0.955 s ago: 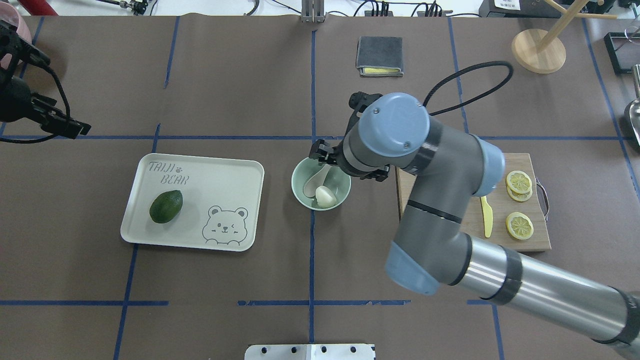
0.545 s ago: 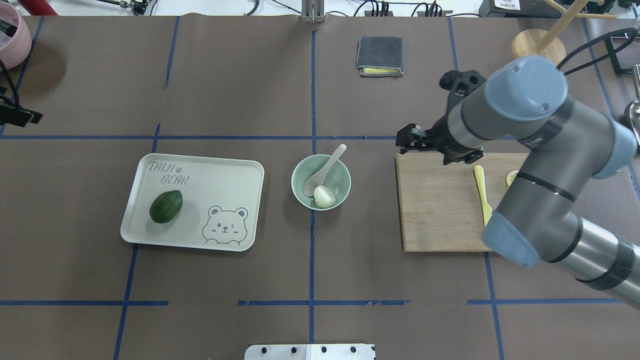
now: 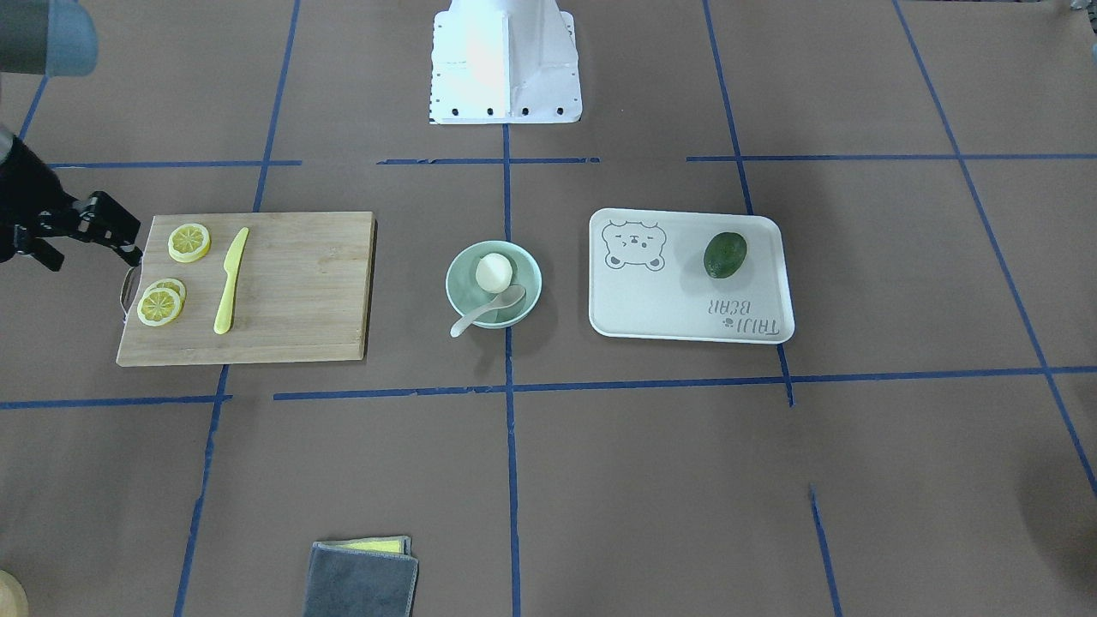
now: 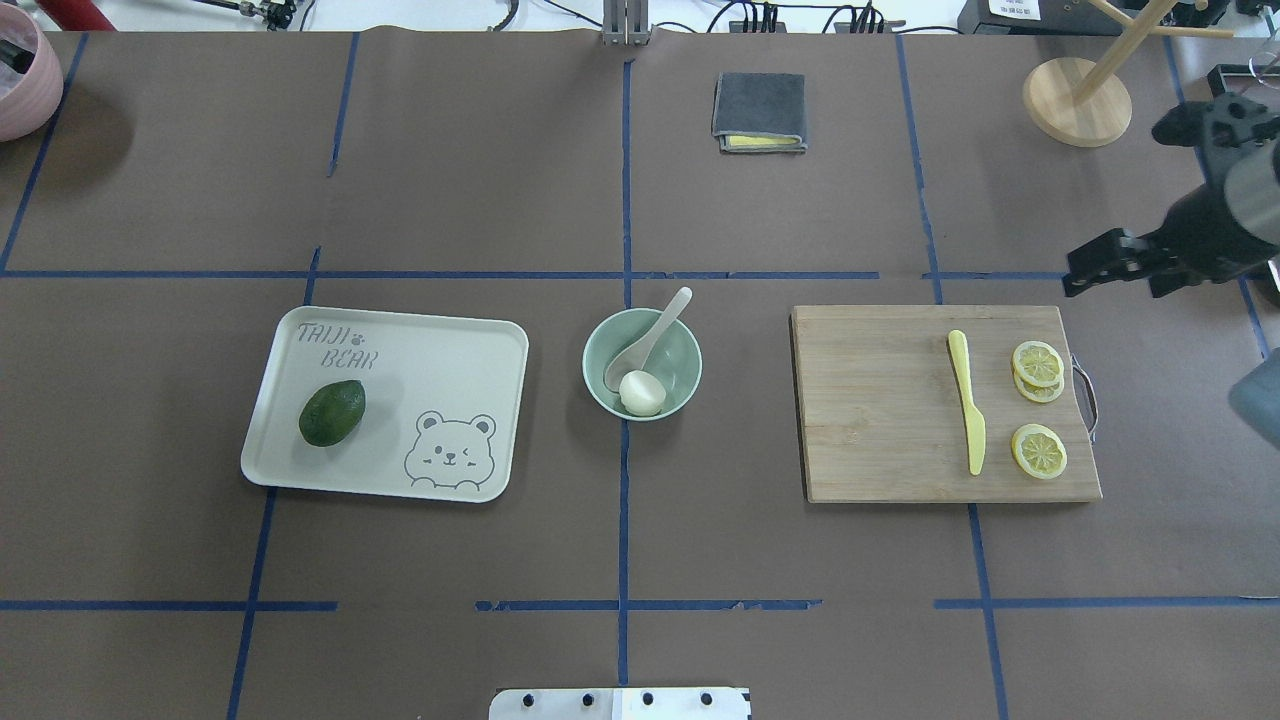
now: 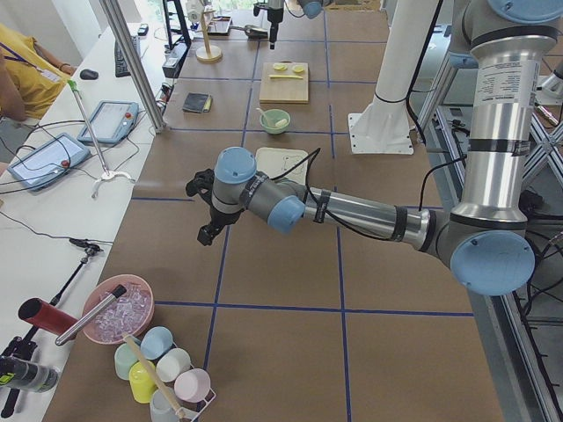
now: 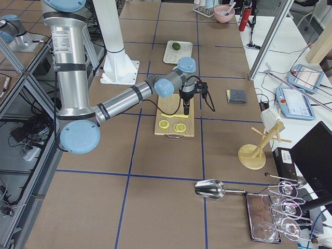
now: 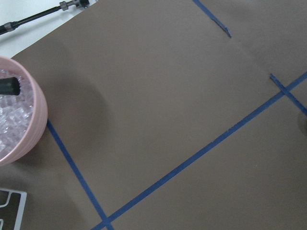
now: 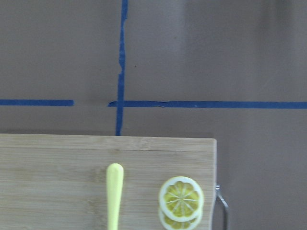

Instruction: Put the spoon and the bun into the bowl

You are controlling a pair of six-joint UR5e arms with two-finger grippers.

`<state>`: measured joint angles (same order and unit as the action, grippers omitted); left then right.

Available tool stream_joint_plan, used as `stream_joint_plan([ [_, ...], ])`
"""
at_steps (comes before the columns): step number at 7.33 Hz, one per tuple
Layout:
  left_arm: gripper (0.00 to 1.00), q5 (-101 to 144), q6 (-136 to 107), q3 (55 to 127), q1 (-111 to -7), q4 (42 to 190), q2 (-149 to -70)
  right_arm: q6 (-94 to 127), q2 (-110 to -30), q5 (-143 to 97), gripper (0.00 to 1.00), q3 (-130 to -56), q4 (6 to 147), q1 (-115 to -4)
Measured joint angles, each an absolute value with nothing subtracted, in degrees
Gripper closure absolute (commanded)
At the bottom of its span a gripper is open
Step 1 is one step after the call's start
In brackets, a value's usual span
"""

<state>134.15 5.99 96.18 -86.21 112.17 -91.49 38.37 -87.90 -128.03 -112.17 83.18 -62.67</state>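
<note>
The right hand (image 4: 1080, 270) has withdrawn far from the bowl (image 4: 678, 372).

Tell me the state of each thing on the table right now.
bowl: upright, holding bun and spoon scoop.
spoon: scoop in bowl, handle over rim.
bun: inside bowl.
avocado: whole, on tray.
knife: flat on cutting board.
lemon slices: two overlapping, one apart.
cloth: folded.
right end effector: empty, jaws open.

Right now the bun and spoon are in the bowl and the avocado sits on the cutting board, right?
Not quite: the avocado lies on the tray, not the cutting board, as the overhead view shows. The bun and spoon are indeed in the bowl.
</note>
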Motion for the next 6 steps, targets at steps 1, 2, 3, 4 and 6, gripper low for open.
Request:
stream_joint_plan([
  [1, 0.00, 134.2, 2.2, 95.0, -87.1, 112.1, -91.4, 30.5, -90.4, -131.2, 0.00, -110.6, 83.2, -66.9],
  [2, 0.00, 134.0, -0.2, 94.6, -87.2, 112.0, -91.0, 23.8, -92.4, -133.2, 0.00, -109.3, 83.4, -70.9],
  [3, 0.00, 133.7, -1.1, 94.1, -87.1, 111.8, -91.0, 19.6, -93.8, -134.1, 0.00, -108.3, 83.8, -74.9],
  [4, 0.00, 133.7, -1.3, 93.9, -87.1, 111.5, -89.9, 17.3, -94.9, -134.9, 0.00, -107.5, 84.3, -78.8],
  [6, 0.00, 133.9, -1.4, 95.6, -87.1, 110.7, -85.3, 11.9, -96.6, -136.7, 0.00, -106.7, 86.5, -84.4],
])
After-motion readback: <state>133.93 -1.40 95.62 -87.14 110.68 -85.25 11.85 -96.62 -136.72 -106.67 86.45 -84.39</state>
